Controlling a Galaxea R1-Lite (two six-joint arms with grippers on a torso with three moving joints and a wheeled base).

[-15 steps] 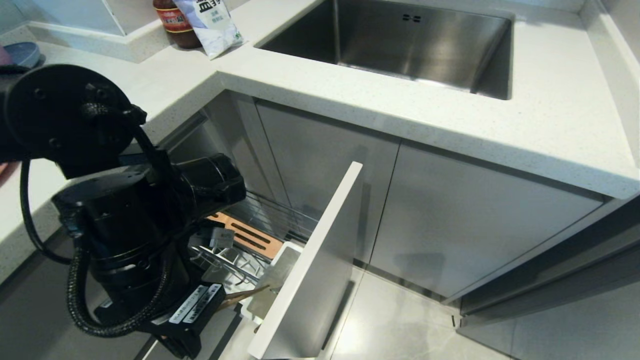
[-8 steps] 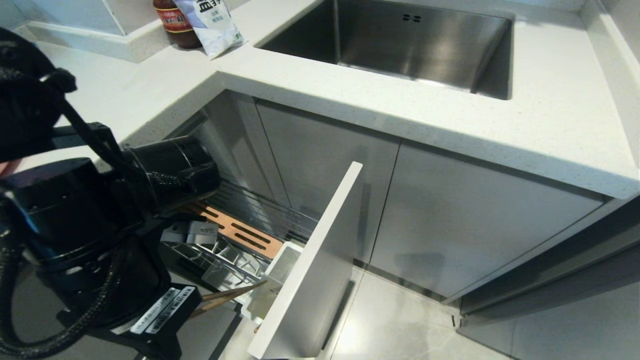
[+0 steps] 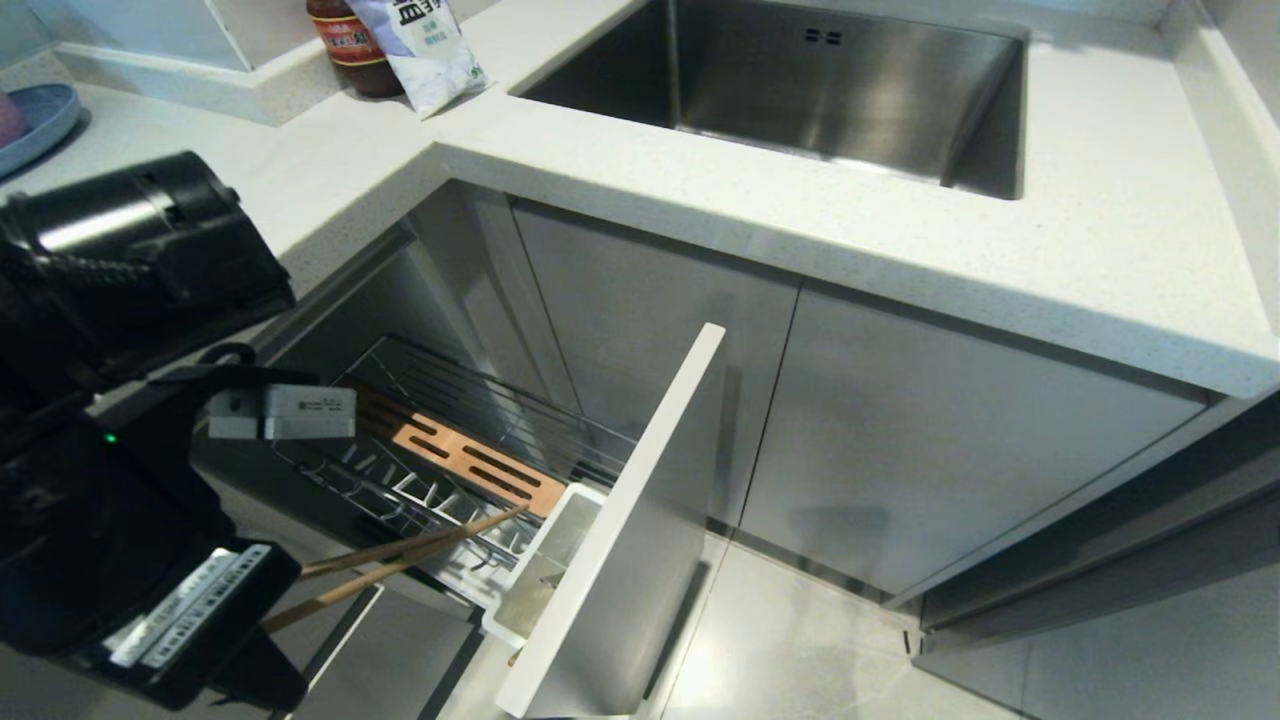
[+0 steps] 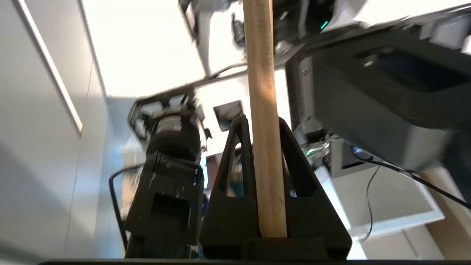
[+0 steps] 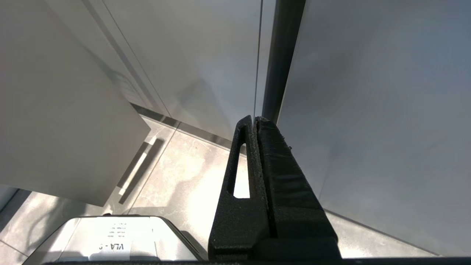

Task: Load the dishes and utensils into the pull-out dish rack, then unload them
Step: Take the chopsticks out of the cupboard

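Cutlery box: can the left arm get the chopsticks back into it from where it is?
Probably yes. The left gripper is shut on the chopsticks, whose tips hang just above the white cutlery box. The box's top is open and nothing lies between them.

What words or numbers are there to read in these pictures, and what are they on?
White packet by the sink: large dark characters, cut off by the picture's edge, unreadable.
Dark red-brown jar: label too blurred to read.
White stickers on the left arm: print too small.
White label in the right wrist view: upside down, "VLA" in large print, the rest unclear.

White countertop bears blue plate, jar, packet.
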